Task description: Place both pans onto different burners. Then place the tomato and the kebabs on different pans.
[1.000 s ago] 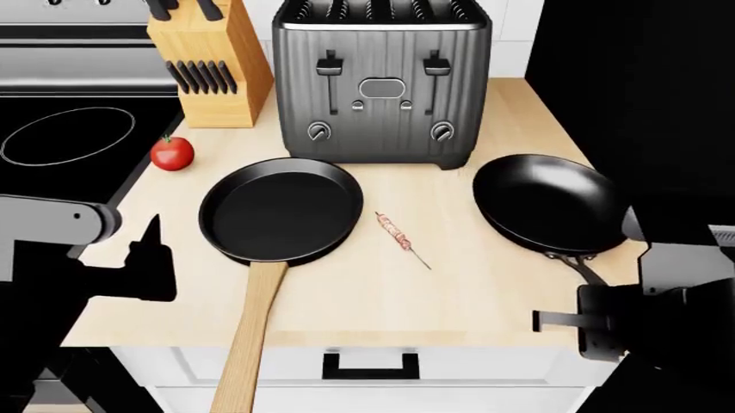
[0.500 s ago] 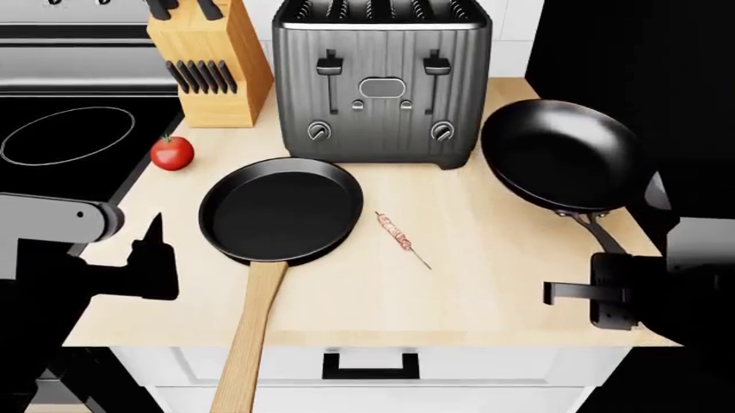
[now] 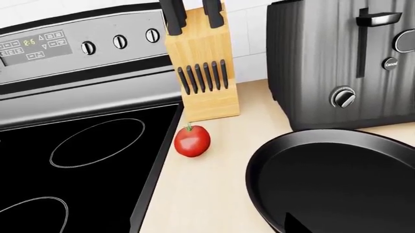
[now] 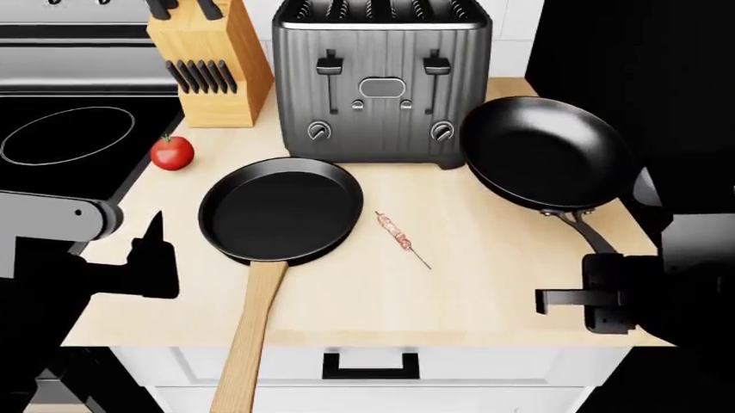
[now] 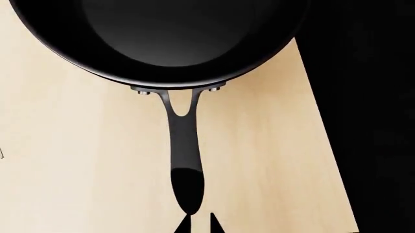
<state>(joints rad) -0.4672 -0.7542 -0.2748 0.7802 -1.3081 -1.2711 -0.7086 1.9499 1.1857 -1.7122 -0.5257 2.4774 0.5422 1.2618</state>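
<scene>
Head view shows the slope-sided pan [image 4: 546,163] raised and tilted beside the toaster [image 4: 380,82], its thin dark handle [image 5: 183,150] running back to my right pincer [image 4: 597,301], which is clenched on the handle's end; the wooden-handled pan [image 4: 281,209] lies flat on the countertop [image 4: 483,284], the kebab skewer [image 4: 402,238] just to its right; the tomato [image 4: 172,153] sits near the cooktop [image 4: 69,142], in front of the knife block [image 4: 210,69]; my left pincer [image 4: 150,262] hangs off that pan's left edge, and I cannot tell whether it is released or clenched.
</scene>
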